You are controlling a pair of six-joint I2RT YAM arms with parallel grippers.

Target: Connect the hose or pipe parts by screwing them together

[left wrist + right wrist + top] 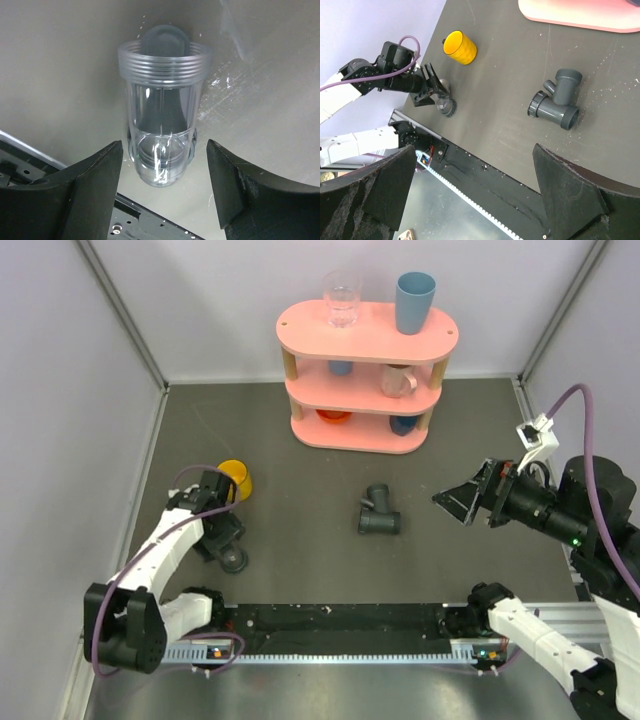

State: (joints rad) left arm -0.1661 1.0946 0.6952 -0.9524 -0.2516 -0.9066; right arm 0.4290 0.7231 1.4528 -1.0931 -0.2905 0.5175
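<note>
Left claw [164, 145] is down low over the tube [162, 115], with one finger on each side of it. From the left wrist cam I can see a thin sliver of gap on both sides, so the jaws are open around the tube and not pinching it as far as I can tell. The fingers [95, 175] sit at the tube's rounded closed end, and the threaded open end points away from the claw. The tube is lying on the surface [300, 470] at the left side, close to the near edge and just beyond the black rail [340, 620].

The right claw [474, 149] is up in the air on the right side, jaws spread wide, nothing in them. It's aimed in toward the middle of the surface.

The T-fitting [380, 512] is lying flat about mid-surface, between the two claws and well apart from the tube, with neither claw touching it. The right wrist cam shows a threaded opening on one end and a small side stub.

There's a yellow cup [236, 478] standing upright just behind the left claw. At the far side there's a pink three-tier shelf [375, 330] with a clear glass [342, 298] and a blue cup [414, 302] on top. There are a few more cups on the lower tiers, but I can't make those out well.
</note>
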